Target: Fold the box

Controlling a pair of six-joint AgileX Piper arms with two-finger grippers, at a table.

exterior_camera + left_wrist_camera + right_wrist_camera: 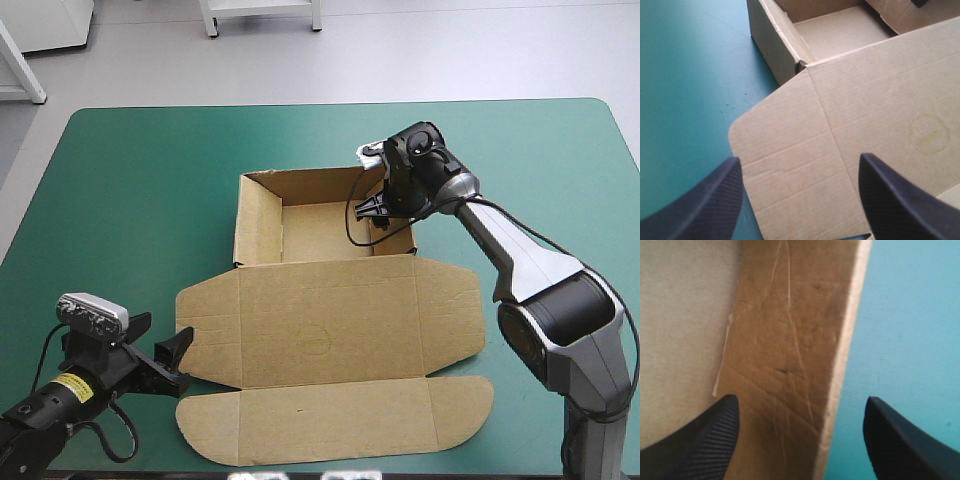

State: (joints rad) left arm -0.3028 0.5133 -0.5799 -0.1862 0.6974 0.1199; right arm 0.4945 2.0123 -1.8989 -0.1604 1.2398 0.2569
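Note:
The brown box lies as an open tray with raised walls at the far side and its lid flat toward the near edge. My right gripper points down over the tray's right wall, open. In the right wrist view its fingers straddle that wall, one over the tray floor, one over the teal-green cover. My left gripper stands open near the table's near left corner, just left of the lid's rounded side flap. Nothing is between its fingers.
A long rounded front flap lies flat close to the table's near edge. A second side flap spreads right of the lid, under the right arm. Bare teal-green cover lies left of the box.

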